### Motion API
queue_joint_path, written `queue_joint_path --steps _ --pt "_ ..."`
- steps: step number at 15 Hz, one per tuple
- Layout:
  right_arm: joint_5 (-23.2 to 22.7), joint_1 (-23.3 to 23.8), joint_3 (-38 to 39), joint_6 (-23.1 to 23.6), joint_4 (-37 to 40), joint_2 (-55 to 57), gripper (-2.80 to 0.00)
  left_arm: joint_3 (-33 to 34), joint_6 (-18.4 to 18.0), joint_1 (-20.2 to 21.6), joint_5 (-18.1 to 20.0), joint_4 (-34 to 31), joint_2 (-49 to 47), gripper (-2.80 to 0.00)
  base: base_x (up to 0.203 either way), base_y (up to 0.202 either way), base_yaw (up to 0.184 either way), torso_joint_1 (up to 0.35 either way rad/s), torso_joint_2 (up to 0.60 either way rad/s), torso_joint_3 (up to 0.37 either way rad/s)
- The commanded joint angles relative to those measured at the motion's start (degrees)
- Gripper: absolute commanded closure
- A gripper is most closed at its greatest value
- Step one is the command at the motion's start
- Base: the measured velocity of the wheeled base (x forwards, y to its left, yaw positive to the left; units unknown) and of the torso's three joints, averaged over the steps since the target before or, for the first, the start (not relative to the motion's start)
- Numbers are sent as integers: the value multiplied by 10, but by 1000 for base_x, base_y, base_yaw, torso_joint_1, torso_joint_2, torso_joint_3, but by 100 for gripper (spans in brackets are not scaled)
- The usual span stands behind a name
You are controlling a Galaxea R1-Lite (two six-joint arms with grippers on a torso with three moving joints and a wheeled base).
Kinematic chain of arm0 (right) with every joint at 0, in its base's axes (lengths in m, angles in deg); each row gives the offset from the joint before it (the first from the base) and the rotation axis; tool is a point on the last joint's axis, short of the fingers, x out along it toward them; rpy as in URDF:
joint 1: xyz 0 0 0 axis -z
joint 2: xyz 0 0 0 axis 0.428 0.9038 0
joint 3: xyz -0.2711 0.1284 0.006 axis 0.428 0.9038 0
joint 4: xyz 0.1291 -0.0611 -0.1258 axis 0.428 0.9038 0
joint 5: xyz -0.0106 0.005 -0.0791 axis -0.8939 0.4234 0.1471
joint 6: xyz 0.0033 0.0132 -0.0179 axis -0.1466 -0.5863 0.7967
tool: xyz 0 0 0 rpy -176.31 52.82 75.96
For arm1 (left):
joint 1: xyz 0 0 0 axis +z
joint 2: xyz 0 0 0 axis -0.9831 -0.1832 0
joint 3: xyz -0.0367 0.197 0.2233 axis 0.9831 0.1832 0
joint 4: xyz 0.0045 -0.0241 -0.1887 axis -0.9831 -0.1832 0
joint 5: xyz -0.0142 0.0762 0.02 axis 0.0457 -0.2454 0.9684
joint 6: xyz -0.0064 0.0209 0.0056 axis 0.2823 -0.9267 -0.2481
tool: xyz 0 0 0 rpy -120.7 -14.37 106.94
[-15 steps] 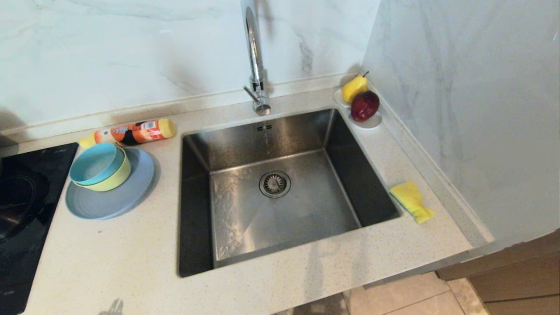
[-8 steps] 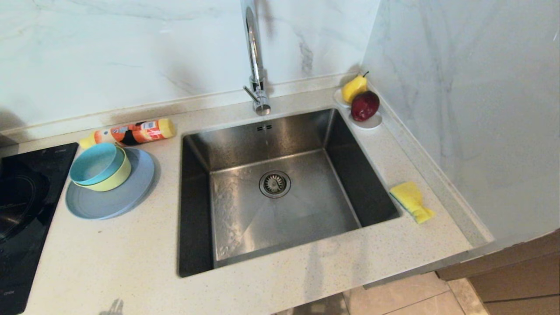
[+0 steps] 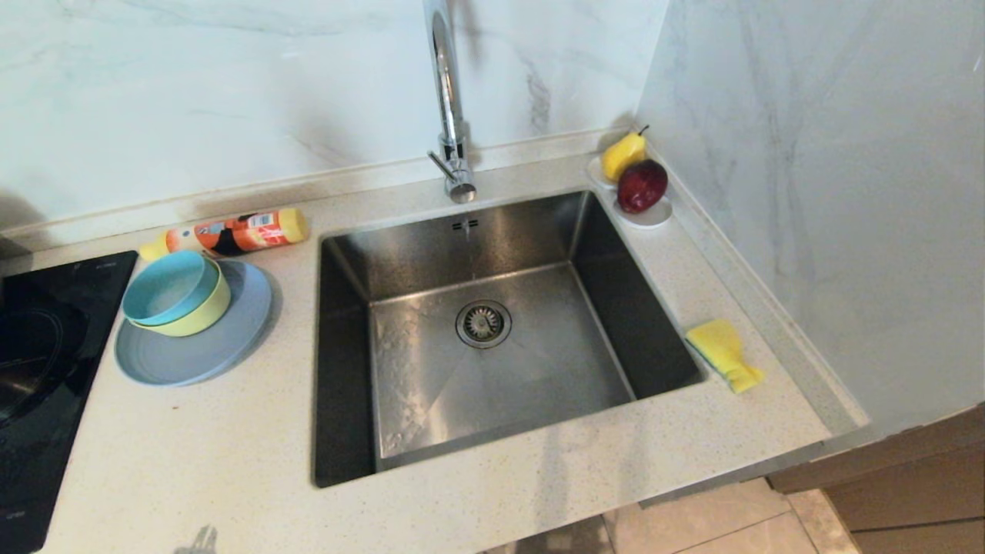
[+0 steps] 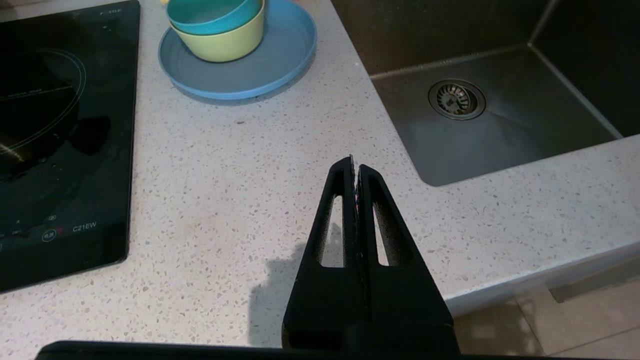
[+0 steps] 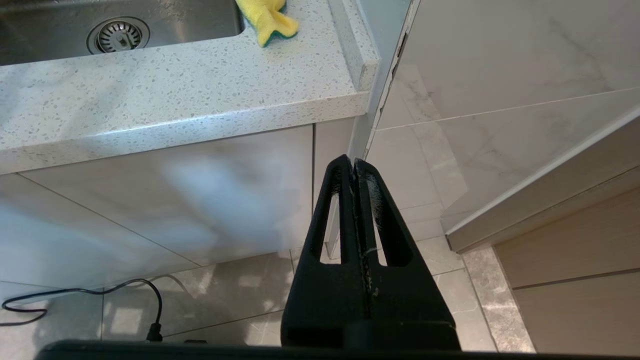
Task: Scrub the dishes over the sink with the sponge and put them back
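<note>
Shiny steel makes the square sink (image 3: 492, 331), which fills the middle of the head view with a round drain strainer (image 3: 483, 323) in its flat floor and a tall chrome faucet (image 3: 449, 100) above it. At the left, a small teal bowl (image 3: 165, 287) sits inside a pale yellow-green bowl (image 3: 192, 315) on a wide, flat grey-blue plate (image 3: 200, 346), while the soft yellow sponge (image 3: 723, 354) lies on the speckled stone counter (image 3: 192, 462) at the right. The left gripper (image 4: 355, 162) hangs over the counter and the right gripper (image 5: 354, 162) hangs low by the cupboard front, both black, pointed and pressed shut on nothing.
</note>
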Motion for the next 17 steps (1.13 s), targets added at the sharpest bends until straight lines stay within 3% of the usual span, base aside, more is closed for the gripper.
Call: queue_joint_path --steps 1,17 --pt "0 0 0 0 0 0 0 23 -1 0 0 1 -2 0 0 0 0 0 0 0" --pt "0 -1 0 -5 0 1 0 23 0 0 0 1 -2 0 0 0 0 0 0 0"
